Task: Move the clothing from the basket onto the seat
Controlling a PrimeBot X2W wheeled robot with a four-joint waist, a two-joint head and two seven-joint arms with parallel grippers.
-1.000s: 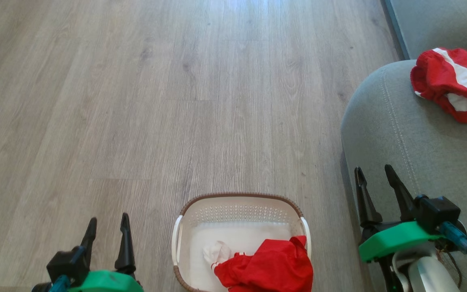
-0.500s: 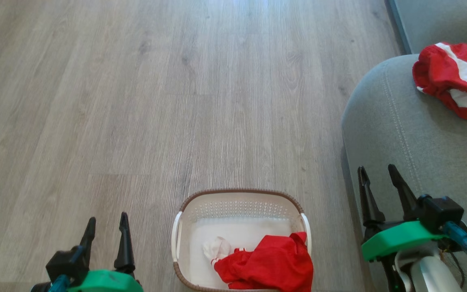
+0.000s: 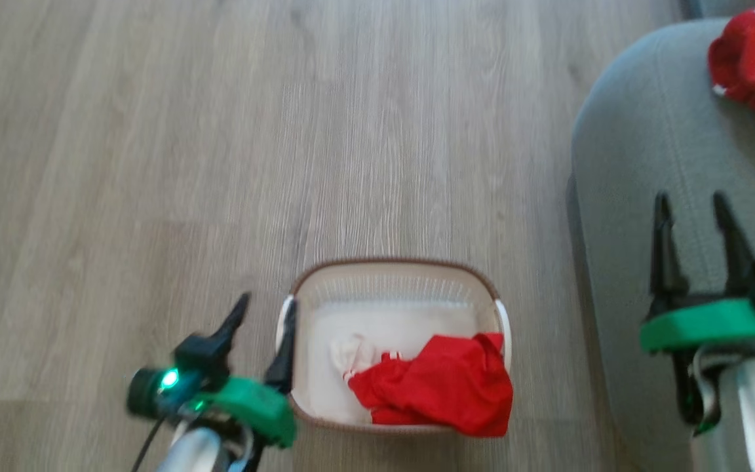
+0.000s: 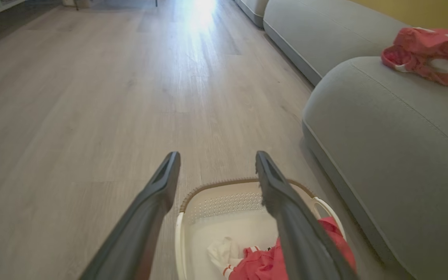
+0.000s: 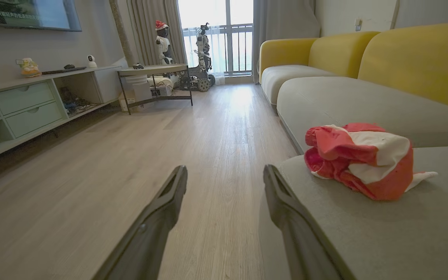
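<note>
The cream basket (image 3: 394,282) with a brown rim stands on the wood floor, holding crumpled red clothing (image 3: 443,390) and a small white piece (image 3: 351,351). My left gripper (image 3: 266,311) is open, its fingers by the basket's left handle; the left wrist view shows it above the basket (image 4: 224,202) and the red clothing (image 4: 263,264). My right gripper (image 3: 692,203) is open and empty over the grey seat (image 3: 639,164). Another red and white garment (image 3: 754,65) lies on the seat (image 5: 383,229), ahead of the right gripper (image 5: 226,171) as a bundle (image 5: 358,159).
Wood floor (image 3: 220,131) spreads ahead and left of the basket. Further off, the right wrist view has a yellow-backed sofa (image 5: 364,54), a low white cabinet (image 5: 25,105), a small table (image 5: 154,77) and a standing robot (image 5: 202,50) by the window.
The head camera has tilted, shifting the whole picture. My left gripper has swung right and down to the basket's left handle. The right gripper has shifted over the seat.
</note>
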